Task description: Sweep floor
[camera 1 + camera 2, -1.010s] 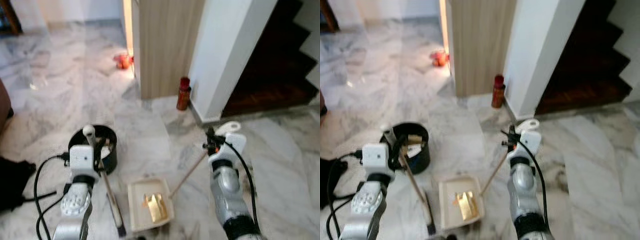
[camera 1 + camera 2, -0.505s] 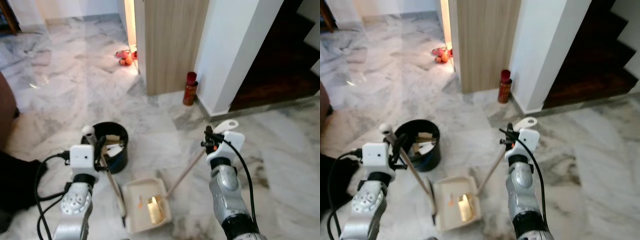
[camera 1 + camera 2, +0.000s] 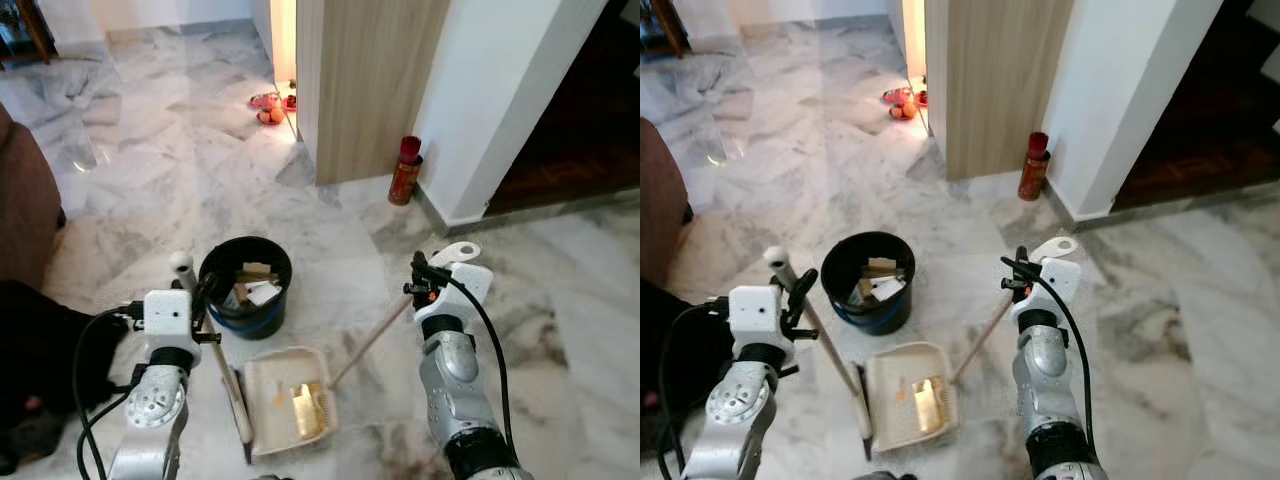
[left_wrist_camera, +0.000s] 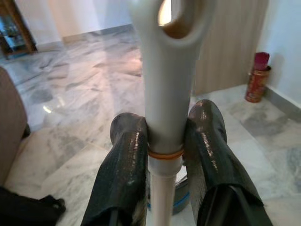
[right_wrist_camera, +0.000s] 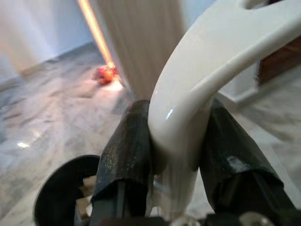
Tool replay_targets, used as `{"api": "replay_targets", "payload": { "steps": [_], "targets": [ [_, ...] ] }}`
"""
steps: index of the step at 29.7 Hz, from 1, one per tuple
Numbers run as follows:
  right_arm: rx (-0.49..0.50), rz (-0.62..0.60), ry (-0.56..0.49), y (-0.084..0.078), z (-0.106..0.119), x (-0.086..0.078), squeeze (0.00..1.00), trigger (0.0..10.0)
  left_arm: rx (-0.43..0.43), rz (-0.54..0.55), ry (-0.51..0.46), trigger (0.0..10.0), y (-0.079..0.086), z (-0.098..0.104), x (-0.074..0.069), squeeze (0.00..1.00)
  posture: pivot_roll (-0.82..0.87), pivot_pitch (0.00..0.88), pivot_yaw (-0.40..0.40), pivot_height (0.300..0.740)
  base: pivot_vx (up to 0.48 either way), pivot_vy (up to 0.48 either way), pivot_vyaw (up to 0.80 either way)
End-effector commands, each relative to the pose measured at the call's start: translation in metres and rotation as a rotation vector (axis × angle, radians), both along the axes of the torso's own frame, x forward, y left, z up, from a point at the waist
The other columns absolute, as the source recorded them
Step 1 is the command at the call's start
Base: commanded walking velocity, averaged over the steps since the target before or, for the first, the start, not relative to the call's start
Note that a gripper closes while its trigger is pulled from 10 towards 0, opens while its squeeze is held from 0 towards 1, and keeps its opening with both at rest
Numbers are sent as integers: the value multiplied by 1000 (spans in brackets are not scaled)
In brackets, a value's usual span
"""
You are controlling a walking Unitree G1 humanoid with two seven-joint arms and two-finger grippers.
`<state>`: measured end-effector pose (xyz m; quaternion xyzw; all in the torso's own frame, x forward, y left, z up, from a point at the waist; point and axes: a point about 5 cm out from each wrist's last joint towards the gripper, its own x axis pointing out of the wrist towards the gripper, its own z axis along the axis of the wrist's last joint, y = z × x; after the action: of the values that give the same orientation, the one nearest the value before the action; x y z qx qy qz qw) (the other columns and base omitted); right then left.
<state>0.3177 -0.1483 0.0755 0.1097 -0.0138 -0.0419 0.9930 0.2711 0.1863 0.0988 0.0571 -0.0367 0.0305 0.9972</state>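
Left end effector (image 4: 164,146) grips broom (image 3: 232,395), right (image 5: 174,146) dustpan (image 3: 290,398)

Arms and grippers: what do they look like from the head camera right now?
Both arms are silver with dotted casings. The left gripper and right gripper have white box-shaped wrist housings and glossy black fingers. Black cables loop along each arm; the right wrist carries a small orange mark.

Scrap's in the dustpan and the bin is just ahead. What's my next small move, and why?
Probably lift the dustpan with the right pincer, shut on its handle, toward the black bin: golden scrap lies in the pan, and the bin stands just beyond it, already holding rubbish.
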Motion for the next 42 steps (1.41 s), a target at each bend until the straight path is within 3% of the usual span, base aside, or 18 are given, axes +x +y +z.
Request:
{"api": "replay_targets", "payload": {
  "steps": [1, 14, 24, 37, 42],
  "targets": [
    [-6, -2, -43, 0, 11, 5, 0, 10000, 18, 7, -32, 10000, 4, 7, 0, 0, 146, 106, -26, 740, 0, 364, 0],
    [-11, 3, -51, 0, 13, 6, 0, 10000, 15, 8, -32, 10000, 3, 7, 1, 0, 146, 104, -31, 740, 0, 361, 0],
    [-29, 13, -81, 0, 22, 8, 0, 10000, 35, 15, -35, 10000, 6, 7, 1, 0, 145, 102, -32, 740, 0, 0, 0],
    [-31, -17, -201, -8, 58, 5, 0, 10000, 59, 22, -31, 10000, 11, 6, 0, 0, 148, 97, -32, 740, 0, 0, 0],
    [-27, 3, -240, -10, 76, -7, 0, 10000, 67, 17, -32, 10000, 10, 5, 0, 0, 151, 93, -35, 740, 0, 0, 0]
  ]
}}
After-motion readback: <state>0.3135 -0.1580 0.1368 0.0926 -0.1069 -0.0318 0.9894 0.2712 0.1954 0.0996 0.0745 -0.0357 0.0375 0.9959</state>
